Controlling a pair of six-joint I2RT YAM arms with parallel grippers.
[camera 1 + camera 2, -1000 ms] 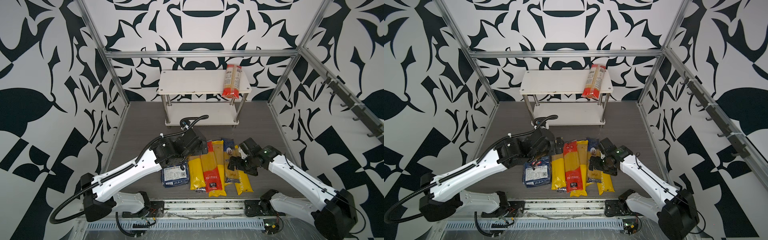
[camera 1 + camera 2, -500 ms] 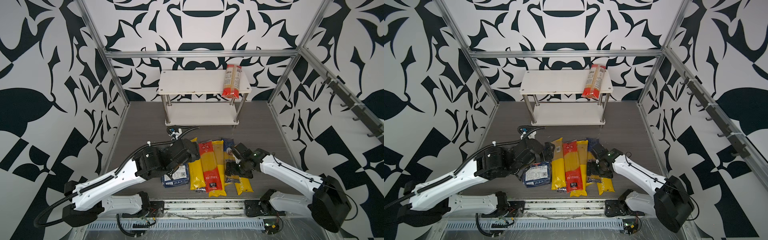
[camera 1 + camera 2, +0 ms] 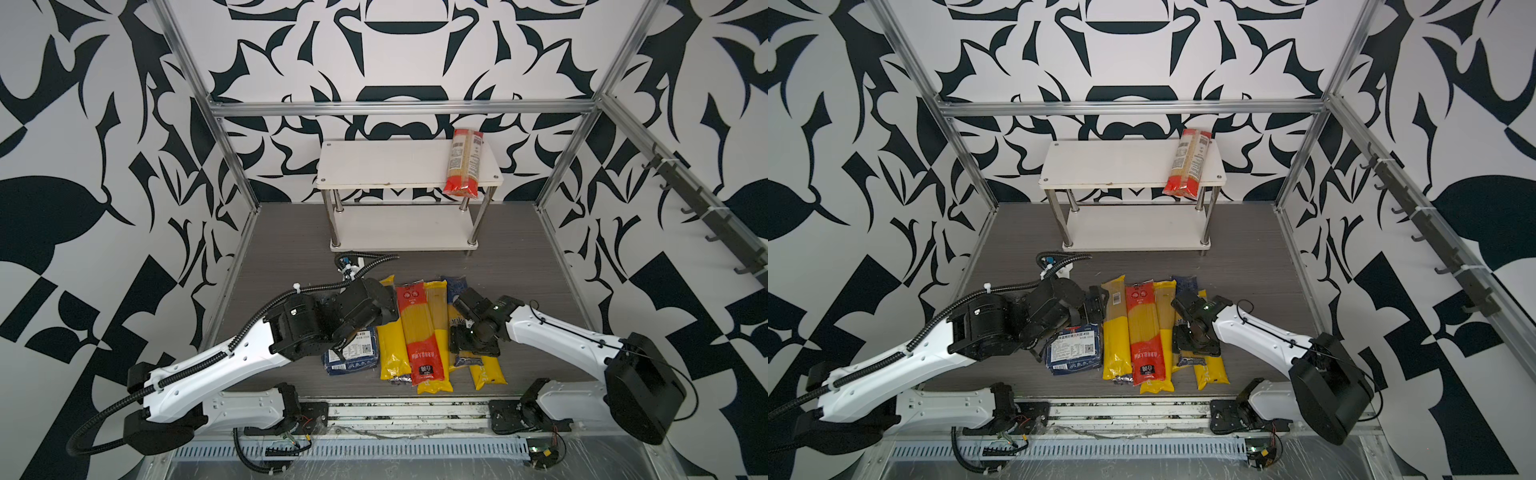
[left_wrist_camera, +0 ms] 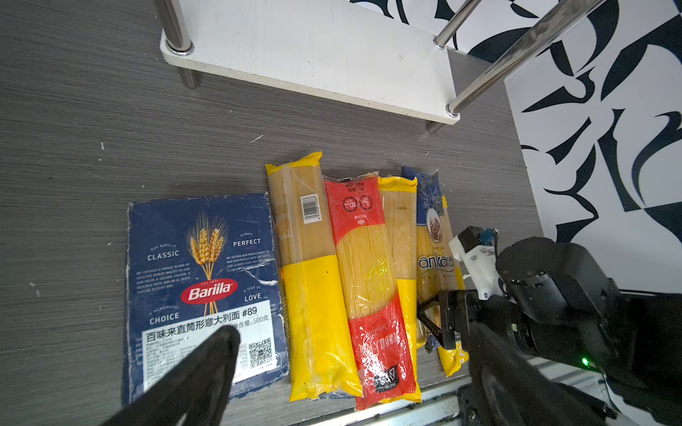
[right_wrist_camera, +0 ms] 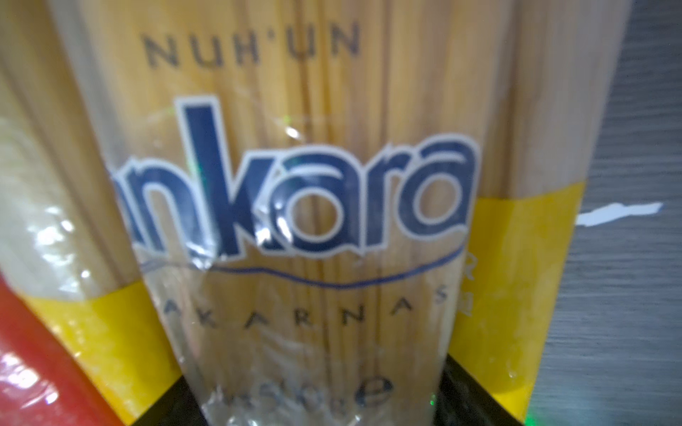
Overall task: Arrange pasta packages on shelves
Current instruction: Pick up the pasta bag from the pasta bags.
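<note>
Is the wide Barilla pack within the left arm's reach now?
Likely yes: the left gripper hangs open well above the Barilla pack, which lies flat, nothing on it; a yellow spaghetti bag borders one side.

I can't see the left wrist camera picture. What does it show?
Pasta packs lie side by side on a grey table: a wide blue Barilla pack, a yellow bag, a red bag and an Ankara bag, with the black right gripper down at it. The white bottom shelf board stands beyond them.
</note>
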